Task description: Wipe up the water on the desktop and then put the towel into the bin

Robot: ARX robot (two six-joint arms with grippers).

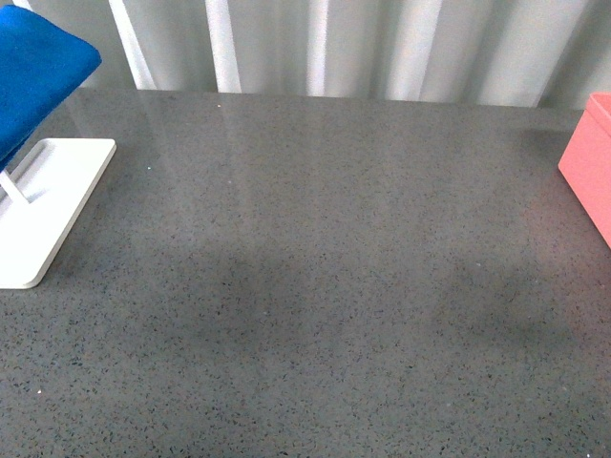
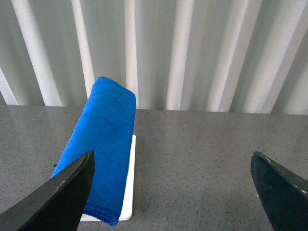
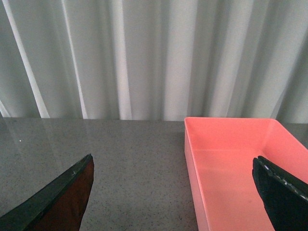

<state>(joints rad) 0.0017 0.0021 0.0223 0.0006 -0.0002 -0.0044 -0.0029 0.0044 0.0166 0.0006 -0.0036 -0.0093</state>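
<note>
- Towel, a bright blue, soft microfibre cloth, sits ahead of the left claw. It is draped in a long fold over a stand and is raised off the surface. It is not between the fingers. In the left wrist view one dark finger overlaps its lower part.
- The left claw is spread wide, with its two black, wedge-shaped fingers far apart. Nothing is between them except bare desktop, a dark grey, speckled, stone-like surface with a slight sheen.
- Just past that claw, under the towel, lies the flat white base of the stand. The towel's lower edge hangs down to it, but I cannot tell whether they touch.
- The right claw is also spread wide and holds nothing. Grey desktop shows between its dark fingers.
- Ahead of the right claw, toward one finger, stands the bin, a salmon-pink, smooth, straight-walled box. It is open-topped and its inside is bare.
- From the front view, the towel and the white stand are at the far left of the desktop. The bin is at the far right, well apart from them.
- Beyond both claws, along the back edge of the desk, hangs a pale, pleated curtain.
</note>
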